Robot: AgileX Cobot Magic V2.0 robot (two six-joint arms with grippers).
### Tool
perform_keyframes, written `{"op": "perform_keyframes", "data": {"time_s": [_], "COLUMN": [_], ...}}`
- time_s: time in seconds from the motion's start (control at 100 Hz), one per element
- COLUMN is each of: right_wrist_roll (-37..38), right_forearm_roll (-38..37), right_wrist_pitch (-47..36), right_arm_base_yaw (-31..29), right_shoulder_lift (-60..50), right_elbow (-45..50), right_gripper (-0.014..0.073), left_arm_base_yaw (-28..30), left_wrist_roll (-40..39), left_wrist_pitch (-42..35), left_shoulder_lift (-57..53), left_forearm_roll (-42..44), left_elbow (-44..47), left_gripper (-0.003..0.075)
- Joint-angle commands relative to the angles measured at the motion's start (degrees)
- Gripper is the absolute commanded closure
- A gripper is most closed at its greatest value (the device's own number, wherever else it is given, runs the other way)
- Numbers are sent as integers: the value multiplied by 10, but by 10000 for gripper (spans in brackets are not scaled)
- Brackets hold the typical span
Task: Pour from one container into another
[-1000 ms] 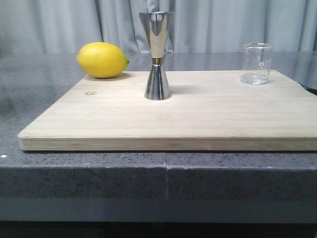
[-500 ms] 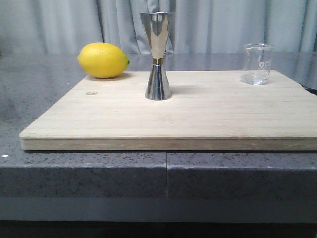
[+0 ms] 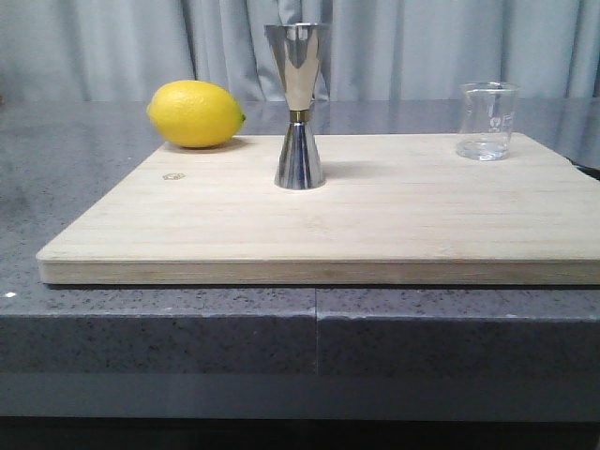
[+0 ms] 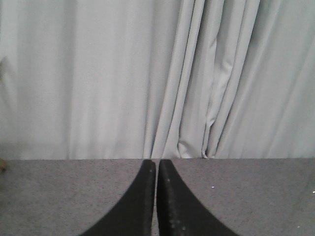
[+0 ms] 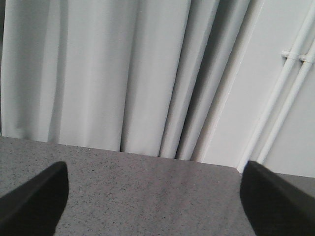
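The small clear glass beaker (image 3: 487, 120) stands upright at the far right of the wooden board (image 3: 328, 225), a little clear liquid at its bottom. The tall steel jigger (image 3: 298, 105) stands upright near the board's middle back. Neither gripper shows in the front view. In the left wrist view my left gripper (image 4: 156, 169) is shut with nothing between its black fingers, above bare grey counter. In the right wrist view my right gripper (image 5: 155, 179) is open wide, its fingertips (image 5: 42, 191) at the frame's sides, over bare counter. Neither wrist view shows the beaker or jigger.
A yellow lemon (image 3: 195, 113) lies at the board's back left corner. The board rests on a speckled grey counter (image 3: 169, 328) with a front edge. Grey curtains (image 3: 422, 47) hang behind. White pipes (image 5: 295, 73) run along the wall in the right wrist view.
None of the objects has moved; the front view has shifted by a pixel or two only.
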Motion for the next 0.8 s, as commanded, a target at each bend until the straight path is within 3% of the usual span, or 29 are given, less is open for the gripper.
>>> {"op": "perform_keyframes", "data": {"time_s": [0.0, 0.23, 0.36, 0.58, 0.69, 0.79], "right_wrist_roll": [2, 2, 2, 2, 2, 2], "right_forearm_roll": [-8, -8, -8, -7, -7, -1], "right_wrist_pitch": [-15, -15, -3, 44, 33, 39], "right_arm_base_yaw": [-3, -3, -3, -3, -3, -3], "right_shoulder_lift": [-12, -12, -12, -33, -49, -56], "right_elbow": [-21, -21, -21, -21, -21, -21], "right_gripper": [-45, -45, -45, -45, -45, -45], "left_arm_base_yaw": [-43, -230, -305, -367, -379, -375], "left_wrist_roll": [-7, 18, 18, 15, 8, 6], "left_wrist_pitch": [-23, -95, -117, -210, -322, -449], "left_shoulder_lift": [-13, -13, -16, -78, -146, -214], "left_forearm_roll": [-58, -42, -16, 81, 162, 186], "left_elbow": [3, 27, 28, 36, 62, 110], "left_gripper": [741, 741, 741, 741, 741, 741]}}
